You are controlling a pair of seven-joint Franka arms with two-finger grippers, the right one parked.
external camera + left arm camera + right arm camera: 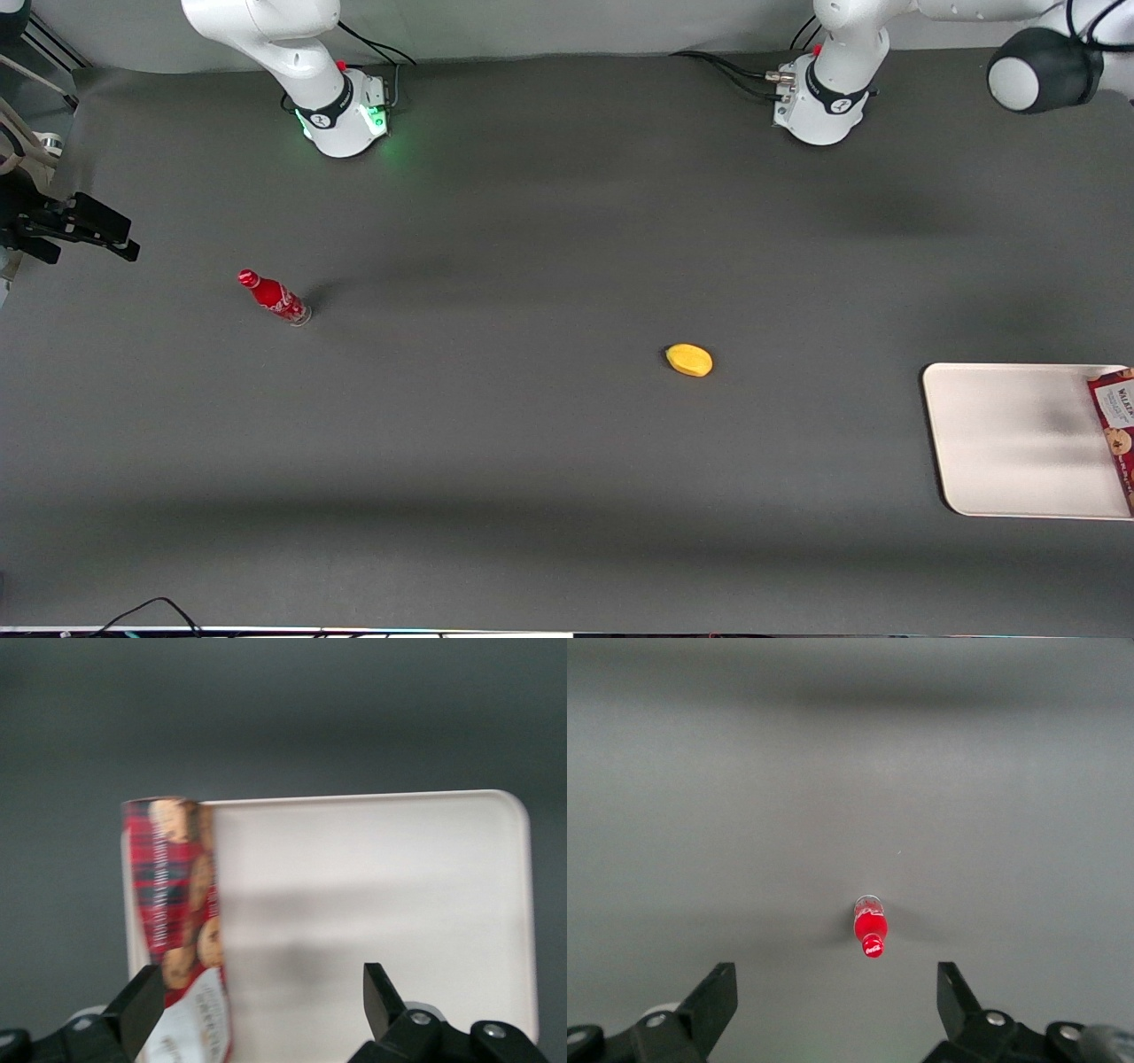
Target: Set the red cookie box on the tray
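Tray (pixel 1001 443) sits nearest the front camera of all items, at the working arm's end of the table (pixel 532 461); cream-white, rounded corners, low rim, partly cut off by the frame edge.

Red cookie box (pixel 1118 425) lies flat on the tray along the tray's outermost edge, only a strip of it showing in the front view: tartan print, white label panel, cookie pictures. From the left wrist camera the box (pixel 177 930) runs lengthwise along one short edge of the tray (pixel 381 904), its long side roughly flush with that rim; most of the tray surface beside it is bare.

Hand (pixel 266 1010) hangs above the tray. Fingers spread wide apart, gripping nothing. One fingertip (pixel 142 1001) shows over the label end of the box, with a visible gap in height; the other (pixel 381 992) over bare tray. Whether that first finger touches the box cannot be settled, though it appears clear of it.

Yellow fruit-like object (pixel 689 360) lies on the table near its middle, well apart from the tray.

Red bottle (pixel 273 297) stands toward the parked arm's end, farther from the front camera than the yellow object; also seen from the right wrist camera (pixel 870 930).
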